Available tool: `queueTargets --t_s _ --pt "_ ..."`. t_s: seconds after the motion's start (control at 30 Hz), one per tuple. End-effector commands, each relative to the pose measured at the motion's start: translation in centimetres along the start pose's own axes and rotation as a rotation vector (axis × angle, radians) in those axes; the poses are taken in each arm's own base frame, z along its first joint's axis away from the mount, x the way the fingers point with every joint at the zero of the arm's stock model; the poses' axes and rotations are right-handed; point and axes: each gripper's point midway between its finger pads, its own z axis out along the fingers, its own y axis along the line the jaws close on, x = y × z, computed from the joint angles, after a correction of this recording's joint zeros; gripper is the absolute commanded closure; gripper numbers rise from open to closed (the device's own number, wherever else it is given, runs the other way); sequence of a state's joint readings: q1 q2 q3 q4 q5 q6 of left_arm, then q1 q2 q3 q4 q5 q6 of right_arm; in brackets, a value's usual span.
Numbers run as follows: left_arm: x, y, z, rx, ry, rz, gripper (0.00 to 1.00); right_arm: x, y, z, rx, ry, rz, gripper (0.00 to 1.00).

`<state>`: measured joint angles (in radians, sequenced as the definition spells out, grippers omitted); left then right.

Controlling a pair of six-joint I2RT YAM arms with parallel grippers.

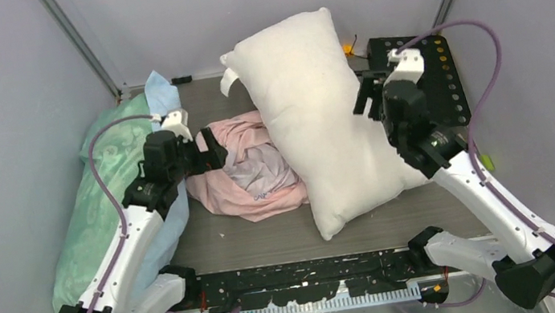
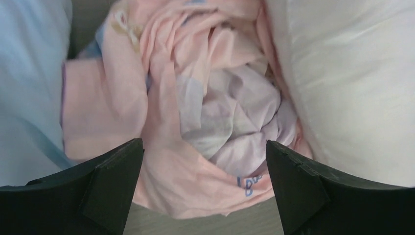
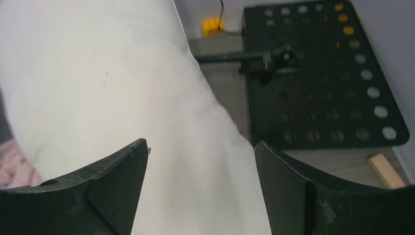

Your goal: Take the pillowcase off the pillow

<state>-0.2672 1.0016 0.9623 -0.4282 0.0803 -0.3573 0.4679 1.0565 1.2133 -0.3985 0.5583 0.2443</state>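
Note:
The plain white pillow (image 1: 323,118) lies bare, slanting across the table's middle, a small white tag (image 1: 228,79) at its far left corner. The pale pink pillowcase (image 1: 247,168) is off it, crumpled in a heap against the pillow's left side; blue lettering (image 2: 249,185) shows on its near edge. My left gripper (image 1: 213,150) is open and empty, hovering over the heap's left part (image 2: 161,112). My right gripper (image 1: 368,96) is open, its jaws hovering above the pillow's right edge (image 3: 147,83).
A mint green patterned pillow (image 1: 102,204) with light blue bedding (image 1: 160,91) lies along the left wall. A black perforated plate (image 1: 430,80) sits at the back right, with a small wooden block (image 3: 385,170) near it. A yellow object (image 3: 213,25) lies by the back wall.

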Motion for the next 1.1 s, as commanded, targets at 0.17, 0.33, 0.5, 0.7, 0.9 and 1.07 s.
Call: queueTargets --t_s 0.17,0.33,0.5,0.7,0.9,1.07 --pt "6.3 3.5 1.7 -0.165 -0.064 0.029 0.0 13.5 -6.7 1.4 0.211 0.077 0.056 0.14" --pt "8.2 6.9 2.6 -0.247 -0.131 0.245 0.0 16.9 -11.2 3.0 0.326 0.002 0.128 0.12" --pt "6.5 9.8 4.1 -0.347 -0.198 0.251 0.0 18.5 -11.5 5.2 0.331 0.026 0.016 0.05" --pt "6.4 14.3 6.4 -0.395 -0.285 0.164 0.0 21.3 -13.4 7.4 0.383 0.008 -0.038 0.03" --pt "6.5 16.6 8.5 -0.403 -0.263 0.171 0.0 21.7 -14.2 8.9 0.361 -0.077 -0.085 0.03" --pt "6.6 18.0 10.3 -0.42 -0.275 0.195 0.0 22.6 -15.1 9.5 0.333 -0.089 -0.029 0.07"
